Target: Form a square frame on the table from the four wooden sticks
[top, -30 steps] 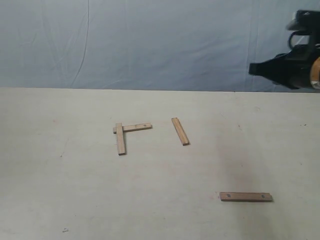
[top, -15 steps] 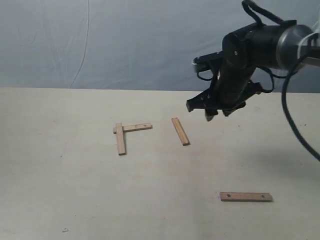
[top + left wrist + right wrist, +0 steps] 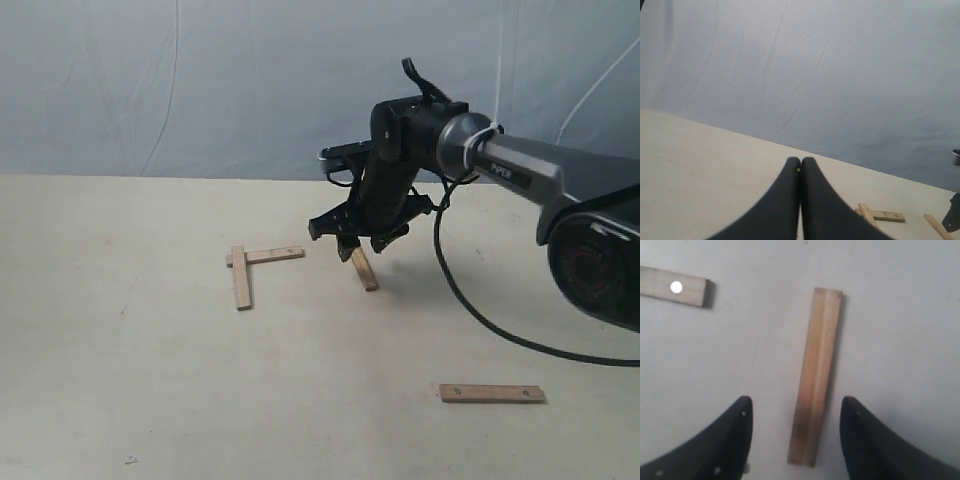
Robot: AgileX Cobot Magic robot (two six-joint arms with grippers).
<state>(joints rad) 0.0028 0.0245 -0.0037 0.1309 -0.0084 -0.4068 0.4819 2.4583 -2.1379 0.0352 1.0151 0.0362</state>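
A: How did things lie on the table [image 3: 120, 400]?

B: The right gripper [image 3: 360, 247] hung just above the slanted stick [image 3: 366, 275], jaws apart. In its wrist view one finger sat on either side of that strip. The left gripper [image 3: 800, 162] was outside the exterior view, fingers pressed together on nothing. An L-shaped pair [image 3: 240, 285] of sticks overlapped at one corner just beside it. The fourth stick [image 3: 492, 393] lay well apart, nearer the camera.

A: How would the strip handle?

B: Light, stiff and thin, I'd judge, and lying flat. The fingers should close across its narrow width near mid-length, low to the table. Pinched off-centre, it could skid or tip up.

A: Anything hard to make out?

B: The gripper hid the stick's far end in the exterior view, so I couldn't tell whether they touched. The wrist view cut off the fingers' bases. That strip showed no hole, while the neighbouring strip's end [image 3: 675, 287] had one.
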